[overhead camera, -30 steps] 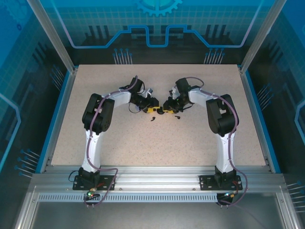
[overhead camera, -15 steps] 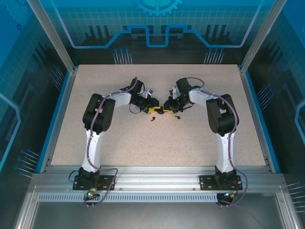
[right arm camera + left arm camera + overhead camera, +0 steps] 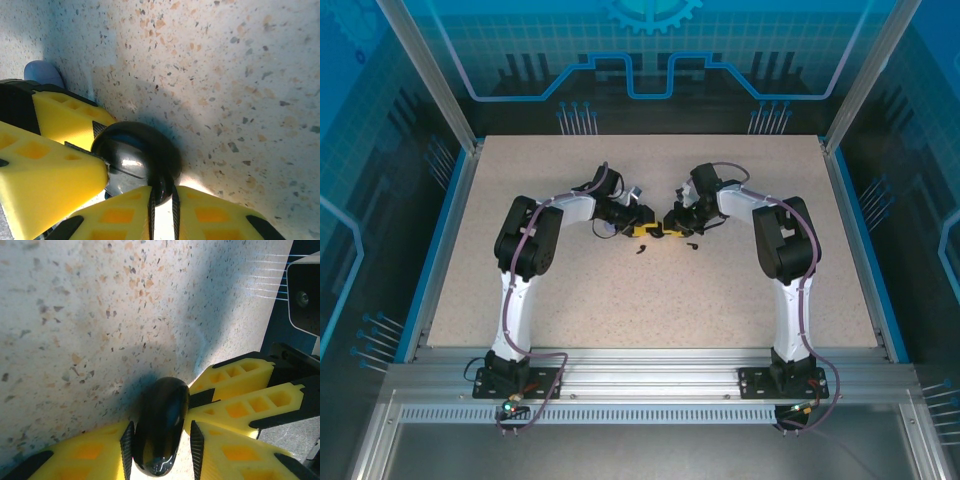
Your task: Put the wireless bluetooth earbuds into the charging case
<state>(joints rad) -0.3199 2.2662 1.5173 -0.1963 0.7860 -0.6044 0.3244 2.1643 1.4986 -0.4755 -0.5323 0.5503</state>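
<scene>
Mid-desk, toward the far edge, the left jaws straddle the charging case (image 3: 160,427) and the right jaws pinch its rim. Hold it steady and pry gently, so it opens without slipping. The earbuds (image 3: 642,249) lie just beside it.

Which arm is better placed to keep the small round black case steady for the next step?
Left, probably: the left tool straddles the small round black case, while the right tool only pinches its edge.

Left gripper (image 3: 638,230) and right gripper (image 3: 668,230) meet tip to tip over the table (image 3: 620,310); left earbud (image 3: 642,249) and right earbud (image 3: 692,246) lie loose just nearside
</scene>
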